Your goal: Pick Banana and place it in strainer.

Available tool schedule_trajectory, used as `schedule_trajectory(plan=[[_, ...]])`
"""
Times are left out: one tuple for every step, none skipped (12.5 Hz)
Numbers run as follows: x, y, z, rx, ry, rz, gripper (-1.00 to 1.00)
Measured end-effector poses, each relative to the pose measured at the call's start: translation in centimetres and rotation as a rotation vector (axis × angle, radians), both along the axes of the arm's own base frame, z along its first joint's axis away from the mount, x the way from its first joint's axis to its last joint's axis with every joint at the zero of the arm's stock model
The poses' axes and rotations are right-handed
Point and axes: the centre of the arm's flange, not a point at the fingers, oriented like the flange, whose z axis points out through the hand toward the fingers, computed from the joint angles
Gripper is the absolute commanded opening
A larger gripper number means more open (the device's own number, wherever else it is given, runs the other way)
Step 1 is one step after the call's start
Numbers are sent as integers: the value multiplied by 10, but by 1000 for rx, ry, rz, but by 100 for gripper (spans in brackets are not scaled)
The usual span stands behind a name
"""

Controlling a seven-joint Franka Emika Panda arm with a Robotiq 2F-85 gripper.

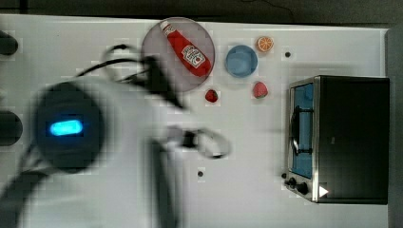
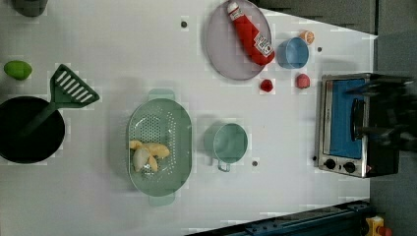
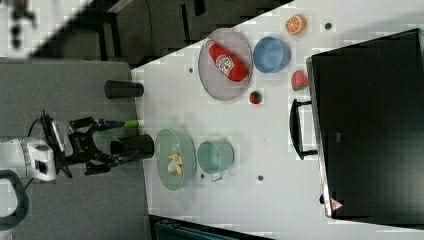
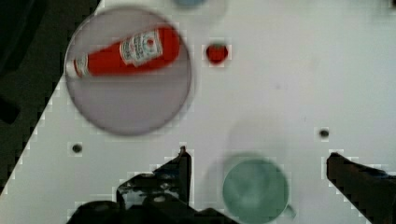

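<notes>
Banana inside strainer, end effector spread wide, high above table

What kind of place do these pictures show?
Probably a robot lab set up as a toy kitchen: a white table with a toaster oven, a ketchup bottle on a plate, and a robot arm beside it.
</notes>
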Motion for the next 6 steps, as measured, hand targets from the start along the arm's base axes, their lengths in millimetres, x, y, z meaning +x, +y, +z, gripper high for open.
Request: schedule_trajectory(plan=[[1,-44,1,28,5,4,100],[0,-85,1,36,20,8,100],[-5,-122,-2,43,44,7,100],[-9,-151,-6,37,54,-1,100],[-13,-169,-11,22,58,-3,100],[-14,-179,-12,25,61,-2,100]])
